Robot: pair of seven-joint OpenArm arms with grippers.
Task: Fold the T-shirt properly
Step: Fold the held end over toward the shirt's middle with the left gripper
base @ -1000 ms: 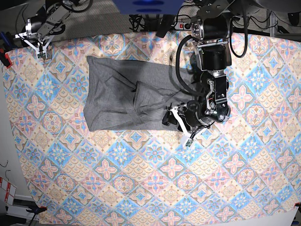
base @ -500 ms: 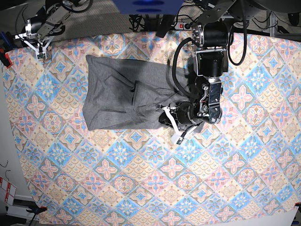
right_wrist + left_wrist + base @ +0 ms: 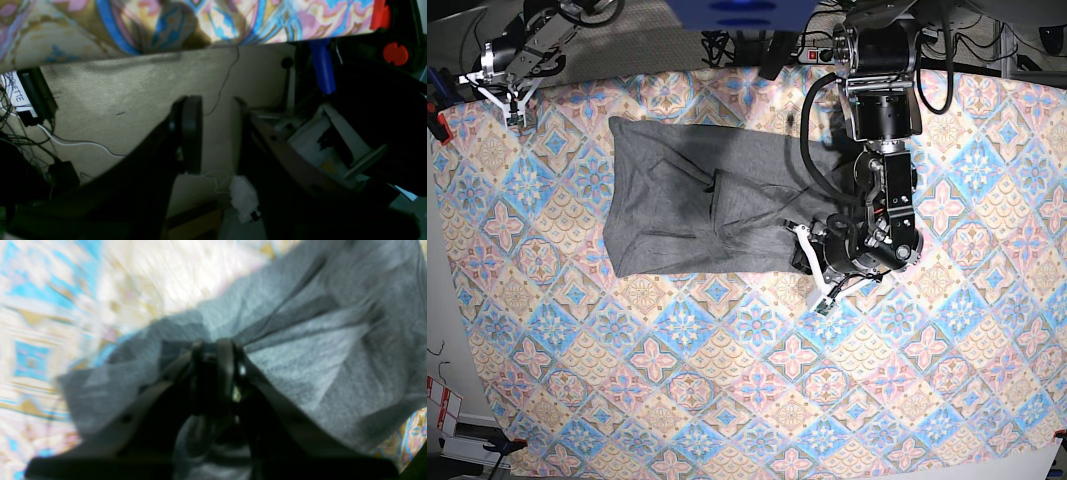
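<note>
Reaching down from the far edge of the table, my left arm bends at the elbow and puts the left gripper (image 3: 810,262) at the T-shirt's (image 3: 697,205) near right corner. On the left wrist view the black fingers (image 3: 225,356) are pinched together on a bunched fold of the grey knit, which fans out from the grip in taut creases; that view is motion-blurred. The T-shirt lies partly folded, roughly rectangular, on the left-centre of the patterned tablecloth (image 3: 757,390), heather grey, soft, with a sleeve fold ridged across its middle.

My right arm is parked off the table's far left corner, the right gripper (image 3: 509,98) hanging past the tablecloth's edge. Its wrist view shows the two dark fingers (image 3: 190,133) standing apart with nothing between them, only beige floor and loose cables beyond.

Against half a second ago, the left gripper has shifted slightly right and nearer the table's front edge, and the shirt's corner has drawn out with it. Right arm unchanged.
</note>
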